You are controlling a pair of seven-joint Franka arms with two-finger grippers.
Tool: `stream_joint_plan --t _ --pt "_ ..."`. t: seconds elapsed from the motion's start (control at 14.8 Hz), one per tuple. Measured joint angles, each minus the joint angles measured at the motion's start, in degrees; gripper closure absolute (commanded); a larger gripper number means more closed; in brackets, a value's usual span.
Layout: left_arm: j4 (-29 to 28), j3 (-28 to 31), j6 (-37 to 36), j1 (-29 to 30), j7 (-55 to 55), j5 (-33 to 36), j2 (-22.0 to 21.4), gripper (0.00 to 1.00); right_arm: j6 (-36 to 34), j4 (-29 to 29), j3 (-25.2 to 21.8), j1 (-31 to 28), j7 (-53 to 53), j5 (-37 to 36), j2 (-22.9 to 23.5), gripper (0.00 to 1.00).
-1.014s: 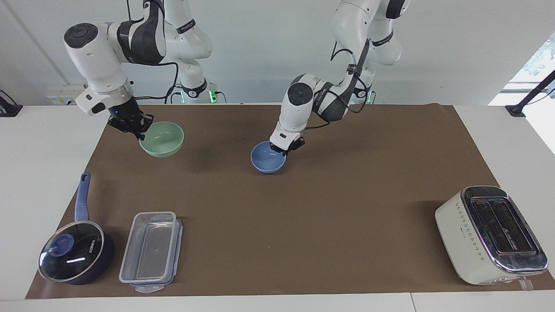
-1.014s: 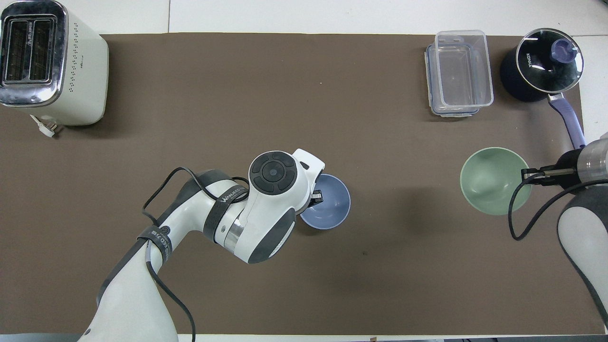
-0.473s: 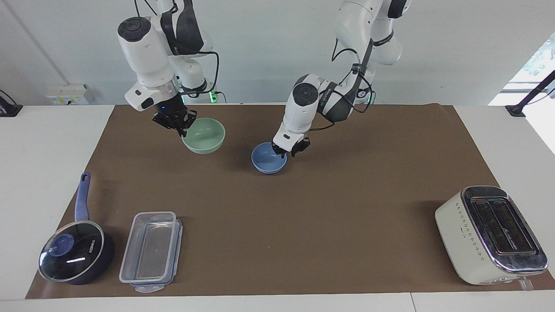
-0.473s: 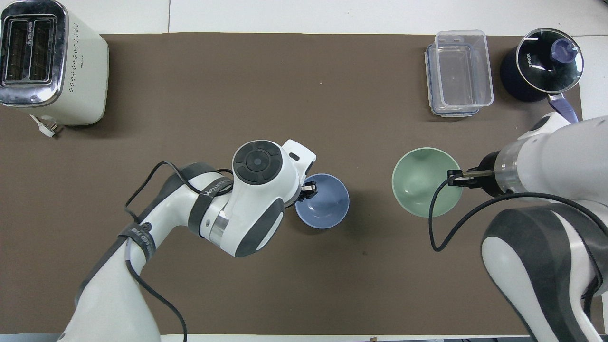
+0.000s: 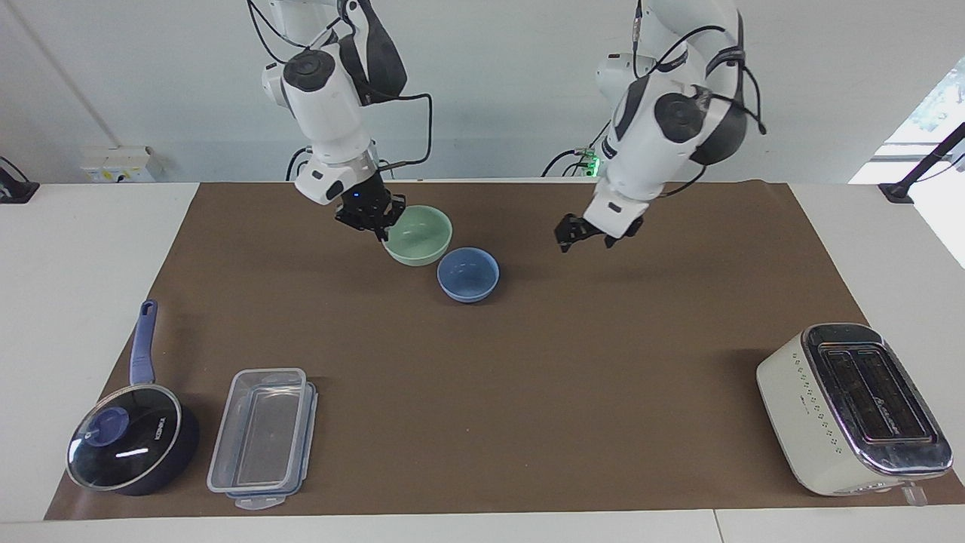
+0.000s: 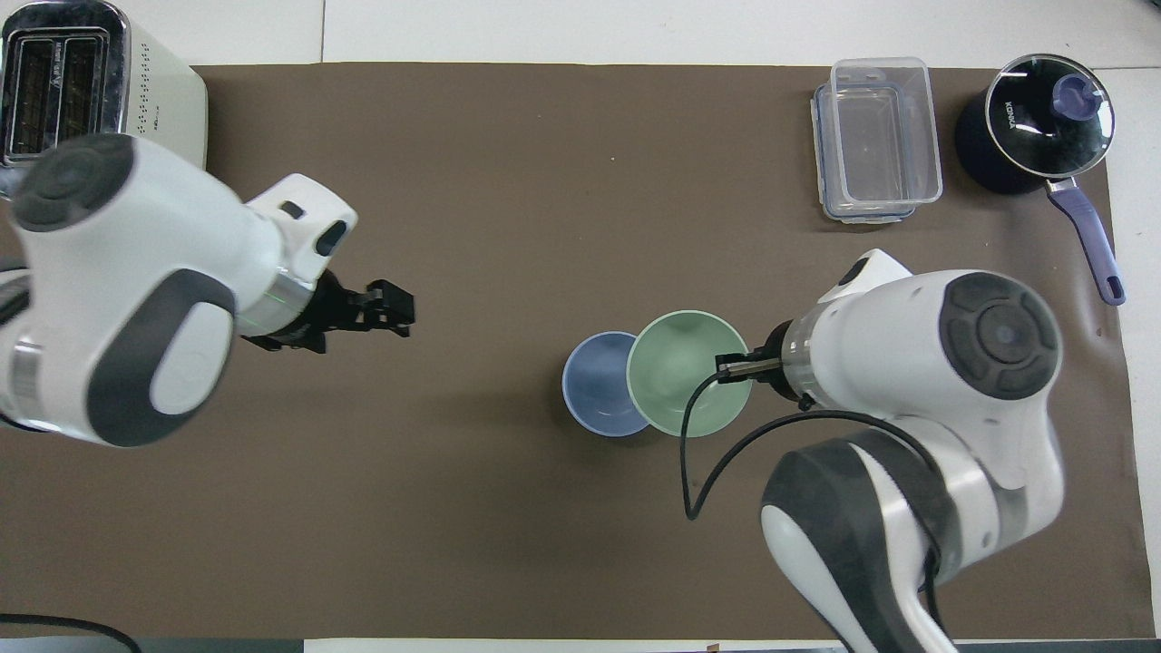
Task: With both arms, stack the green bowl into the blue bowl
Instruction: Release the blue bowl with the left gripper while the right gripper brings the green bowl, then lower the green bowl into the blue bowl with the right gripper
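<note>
The right gripper is pinching the rim of the green bowl and carrying it in the air; in the overhead view the green bowl is overlapping the edge of the blue bowl, on the side toward the right arm's end of the table. A second ago this gripper was holding the green bowl well apart from the blue one, out near the saucepan's end, so the carry is closing the gap fast.

The left gripper is hanging with its fingers spread, empty, over bare mat toward the toaster's end. A second ago it was down at the blue bowl's rim; it has since let go and lifted away. The blue bowl is sitting upright on the mat near the table's middle, unattended and clear to receive.

Judgement: the placing of the blue bowl appears finished, and the remaining work is centring the green bowl over it and lowering. An off-centre release is the risk, since the rims are overlapping only partly.

Count: two bowls, one green and one blue; two arms; one lidded saucepan; one clear plastic container; one toaster.
</note>
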Motion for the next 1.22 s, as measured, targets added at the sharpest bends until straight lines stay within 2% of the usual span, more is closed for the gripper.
stream_joint_plan --t 0.2,0.34,0.54,0.74,1.22 --pt "0.99 0.38 -5.17 11.86 14.13 1.31 -2.03 0.00 5.38 -0.67 0.05 3.04 1.47 0.00 2.69 1.00" --pt "2.88 0.45 -7.57 15.09 18.14 4.32 -2.34 0.00 8.37 -1.08 0.05 3.31 1.46 0.00 3.87 1.00" --pt "9.69 -0.36 -13.29 15.19 18.55 8.49 -1.84 0.00 14.88 -4.01 0.04 3.63 1.45 0.01 4.87 1.00" --pt "16.49 -0.61 -19.42 14.42 18.55 9.37 -0.26 0.00 15.96 -5.36 0.01 5.30 1.90 0.06 5.79 1.00" --pt "18.19 -0.73 -20.95 13.03 18.38 9.75 -0.10 0.00 18.18 -7.59 0.00 6.34 2.61 0.06 5.85 1.00"
